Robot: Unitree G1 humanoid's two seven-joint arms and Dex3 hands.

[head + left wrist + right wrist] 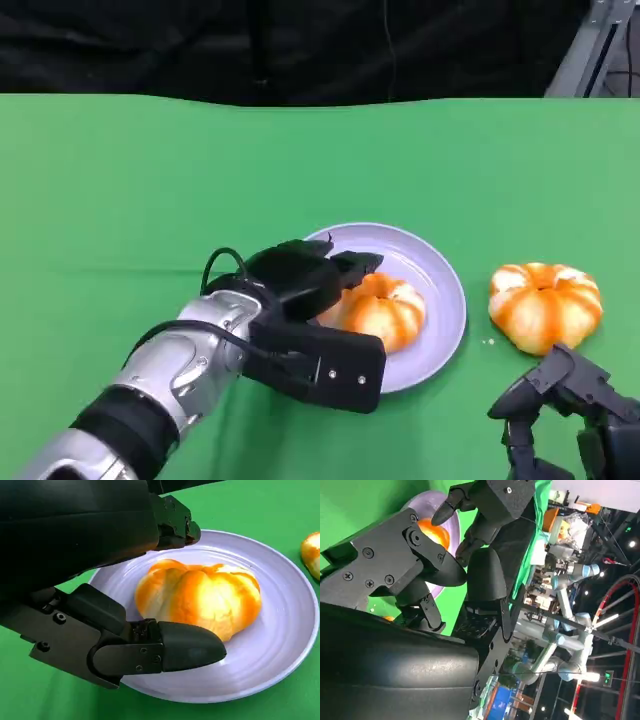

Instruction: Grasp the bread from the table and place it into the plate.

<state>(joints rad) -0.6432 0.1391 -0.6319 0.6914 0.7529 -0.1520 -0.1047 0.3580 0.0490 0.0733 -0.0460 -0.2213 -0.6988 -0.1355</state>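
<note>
now left robot hand (318, 300) cupping bread (385, 309), on plate (440, 290)

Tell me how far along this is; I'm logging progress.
Done: one bread lies on the plate. In hand: the left robot hand sits around it, fingers apart, seemingly letting go. Left: the second bread sits on the table, near the right robot hand.

Green table (150, 170), black backdrop (200, 45)

Orange-and-white streaked bread (378, 310) lies on a pale lilac plate (440, 275); the counter (150, 190) is bright green.
</note>
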